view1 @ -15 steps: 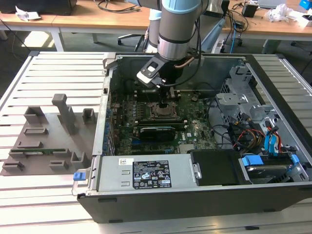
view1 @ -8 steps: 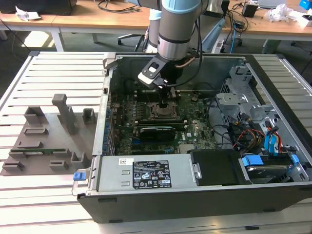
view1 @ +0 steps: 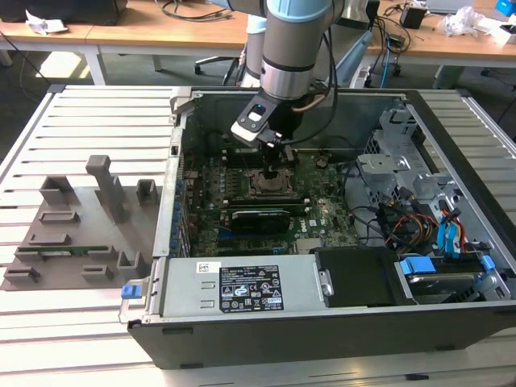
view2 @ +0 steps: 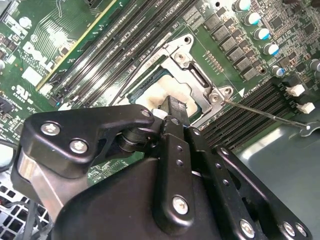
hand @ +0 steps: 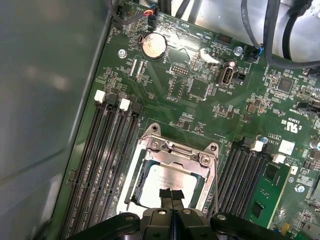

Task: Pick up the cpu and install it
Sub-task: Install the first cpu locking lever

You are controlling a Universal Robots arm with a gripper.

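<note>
The cpu (hand: 156, 183), a silvery-grey square plate, lies flat inside the open metal-framed socket (hand: 176, 149) on the green motherboard. My gripper (hand: 171, 194) hangs directly over it, the two black fingertips pressed together with nothing between them, at or just above the plate's edge. In the second wrist view the cpu (view2: 149, 98) shows pale beyond the gripper (view2: 173, 107), inside the socket frame (view2: 196, 66). In the exterior view the gripper (view1: 271, 168) reaches down into the open computer case (view1: 173, 201) above the socket (view1: 270, 185).
Black memory slots (hand: 107, 150) flank the socket on both sides. A thin socket lever wire (view2: 270, 112) sticks out nearby. Drive cage and cables (view1: 419, 210) fill the case's right; the power supply (view1: 242, 286) sits in front. A grey fixture (view1: 76, 234) lies outside, left.
</note>
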